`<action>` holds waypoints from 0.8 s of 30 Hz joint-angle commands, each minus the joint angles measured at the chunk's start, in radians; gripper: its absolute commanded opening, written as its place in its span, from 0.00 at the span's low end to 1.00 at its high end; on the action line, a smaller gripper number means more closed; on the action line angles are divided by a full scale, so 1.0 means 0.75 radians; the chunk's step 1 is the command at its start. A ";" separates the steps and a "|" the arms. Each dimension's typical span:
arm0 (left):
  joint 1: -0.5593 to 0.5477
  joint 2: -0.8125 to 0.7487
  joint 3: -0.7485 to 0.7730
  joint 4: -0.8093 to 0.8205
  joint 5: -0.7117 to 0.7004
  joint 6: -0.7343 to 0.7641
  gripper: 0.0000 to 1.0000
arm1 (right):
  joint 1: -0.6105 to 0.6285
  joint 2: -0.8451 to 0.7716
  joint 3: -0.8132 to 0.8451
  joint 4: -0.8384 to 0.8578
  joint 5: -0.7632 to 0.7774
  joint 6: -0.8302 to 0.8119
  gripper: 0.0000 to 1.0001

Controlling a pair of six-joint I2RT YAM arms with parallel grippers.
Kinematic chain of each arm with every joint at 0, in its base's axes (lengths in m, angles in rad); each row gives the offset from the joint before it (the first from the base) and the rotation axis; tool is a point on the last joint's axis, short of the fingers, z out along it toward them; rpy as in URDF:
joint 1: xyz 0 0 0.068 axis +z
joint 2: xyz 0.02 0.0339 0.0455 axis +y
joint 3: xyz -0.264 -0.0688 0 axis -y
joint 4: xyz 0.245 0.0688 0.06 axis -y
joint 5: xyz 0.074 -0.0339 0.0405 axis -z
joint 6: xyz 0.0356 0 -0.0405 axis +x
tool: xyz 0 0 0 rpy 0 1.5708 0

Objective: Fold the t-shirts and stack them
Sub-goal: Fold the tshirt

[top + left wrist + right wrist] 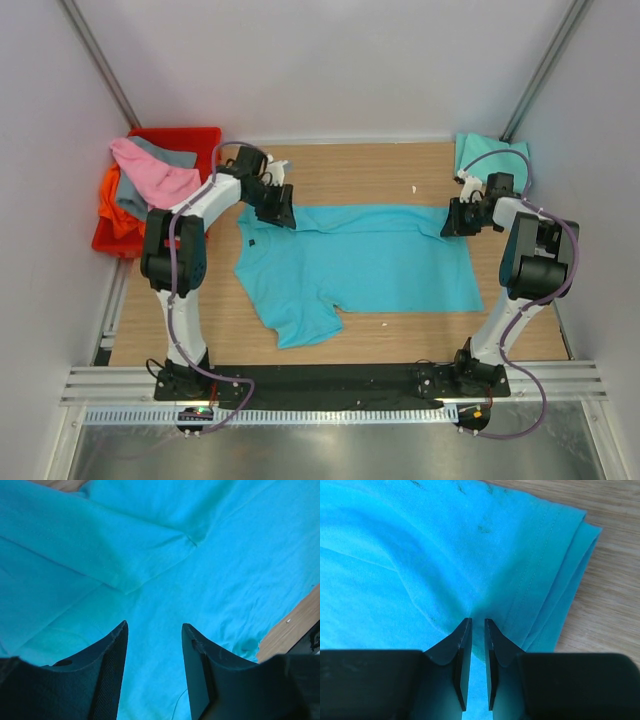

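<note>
A bright turquoise-blue t-shirt (pixel 360 260) lies spread across the wooden table, with one sleeve pointing toward the near edge. My left gripper (pixel 281 208) hovers at the shirt's far left corner. In the left wrist view the left gripper (pixel 155 625) stands open, with only flat cloth (pixel 225 555) below and nothing between the fingers. My right gripper (pixel 456 218) is at the shirt's far right corner. The right wrist view shows the right gripper (pixel 478 621) slightly open over the layered hem (pixel 555 580), with nothing pinched. A paler mint-teal t-shirt (pixel 490 155) lies at the back right.
A red crate (pixel 190 135) stands at the back left, with pink (pixel 155 172), grey (pixel 172 155) and orange (pixel 112 205) t-shirts spilling over its side. Bare wood (pixel 370 175) shows beyond the turquoise shirt and along the near edge.
</note>
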 commanded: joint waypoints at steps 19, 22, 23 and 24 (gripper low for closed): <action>0.004 0.252 0.198 -0.030 0.063 -0.043 0.45 | -0.005 0.046 0.018 -0.011 0.034 -0.022 0.22; 0.004 0.262 0.205 -0.038 0.057 -0.045 0.43 | -0.007 0.038 0.016 -0.013 0.034 -0.024 0.23; 0.006 0.260 0.203 -0.040 0.059 -0.045 0.43 | -0.005 0.036 0.016 -0.013 0.034 -0.024 0.22; 0.006 0.254 0.198 -0.040 0.055 -0.045 0.42 | -0.007 0.036 0.016 -0.011 0.036 -0.026 0.22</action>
